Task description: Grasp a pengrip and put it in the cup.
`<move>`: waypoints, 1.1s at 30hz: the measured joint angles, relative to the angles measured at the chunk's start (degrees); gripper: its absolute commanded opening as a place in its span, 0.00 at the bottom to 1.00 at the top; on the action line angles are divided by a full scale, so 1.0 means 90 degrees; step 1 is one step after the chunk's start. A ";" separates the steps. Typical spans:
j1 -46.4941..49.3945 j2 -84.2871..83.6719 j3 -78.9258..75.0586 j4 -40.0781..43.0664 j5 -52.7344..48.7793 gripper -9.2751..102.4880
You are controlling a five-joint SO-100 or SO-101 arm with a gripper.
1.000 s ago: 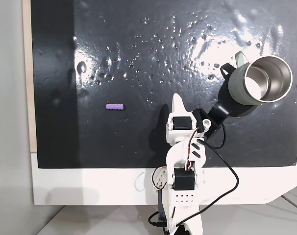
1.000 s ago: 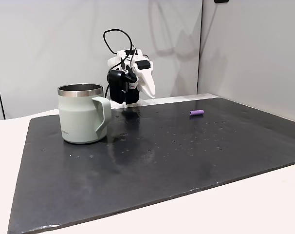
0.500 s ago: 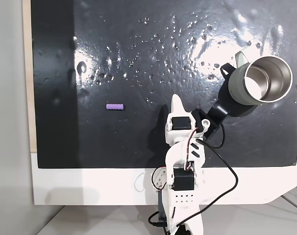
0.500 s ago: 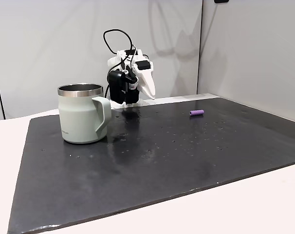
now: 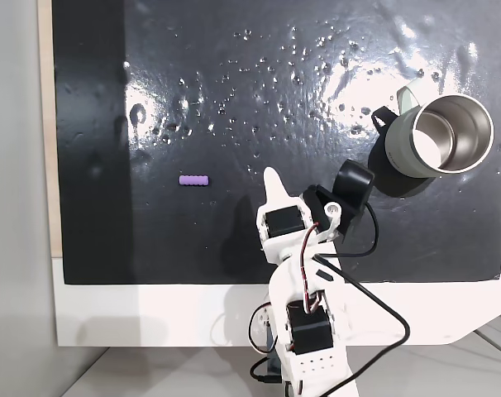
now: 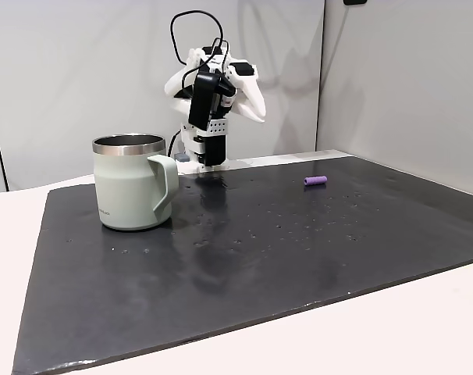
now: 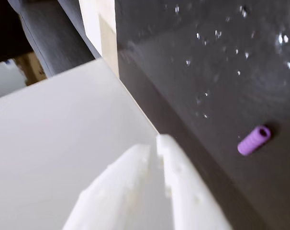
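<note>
The black mat (image 5: 234, 99) covered most of the white tabletop (image 5: 151, 314), wet-looking and speckled with glare. And the arm (image 5: 304, 273) was on the move! Against half a second earlier it had lifted off its folded rest in the side fixed view and swung round in the top fixed view, its tip now pointing toward eleven o'clock instead of straight up at twelve. The cup (image 5: 441, 136) sat unmoved, at about one o'clock from the arm's base, upright, nothing in it. The pincer (image 7: 158, 143) was closed and carrying nothing, its two white fingers pressed together in the wrist view. The pengrip (image 5: 193, 179) lay flat on the mat at about nine o'clock from the pincer tip, well apart from it, and at three o'clock in the wrist view. Judging by that turn, the reach had only begun; the pincer had yet to open.
</note>
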 measured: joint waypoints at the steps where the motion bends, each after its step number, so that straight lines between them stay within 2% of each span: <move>1: 0.0029 -0.0176 -0.0244 0.0176 0.0010 0.08; 10: -0.0654 -0.2373 -0.2705 0.1377 0.0732 0.09; 18: -0.1270 -0.4775 -0.5244 0.2686 0.1982 0.19; 26: -0.1758 -0.6631 -0.6387 0.3555 0.3525 0.28; 33: -0.2324 -0.7656 -0.6992 0.3740 0.4424 0.35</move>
